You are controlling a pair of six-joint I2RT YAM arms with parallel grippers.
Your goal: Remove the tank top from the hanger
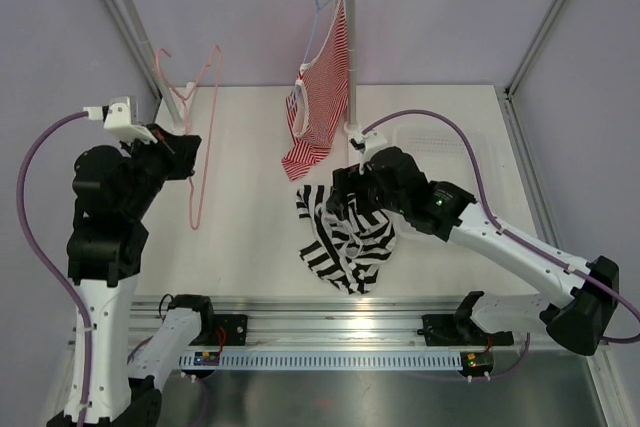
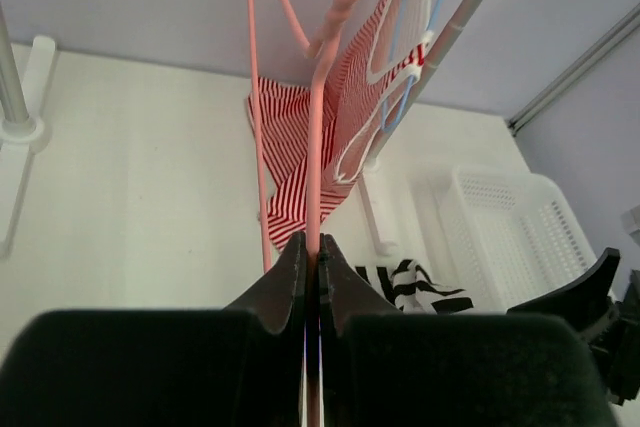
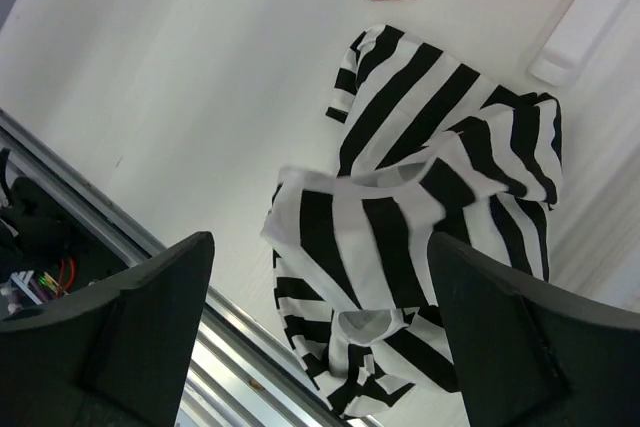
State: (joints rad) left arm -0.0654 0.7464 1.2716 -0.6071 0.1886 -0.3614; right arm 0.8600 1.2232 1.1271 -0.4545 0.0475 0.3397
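Tank top [image 1: 345, 242] lies crumpled on the tabletop [image 1: 250, 147], off the pink hanger [image 1: 203, 137]. My right hand [image 3: 320, 247], spread apart, hovers above it, seemingly not touching; my left hand [image 2: 311, 267] is clamped on the hanger.

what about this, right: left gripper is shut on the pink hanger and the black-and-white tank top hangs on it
No: the left gripper is shut on the pink hanger, but the tank top lies crumpled on the table, off it; top external view shows this.
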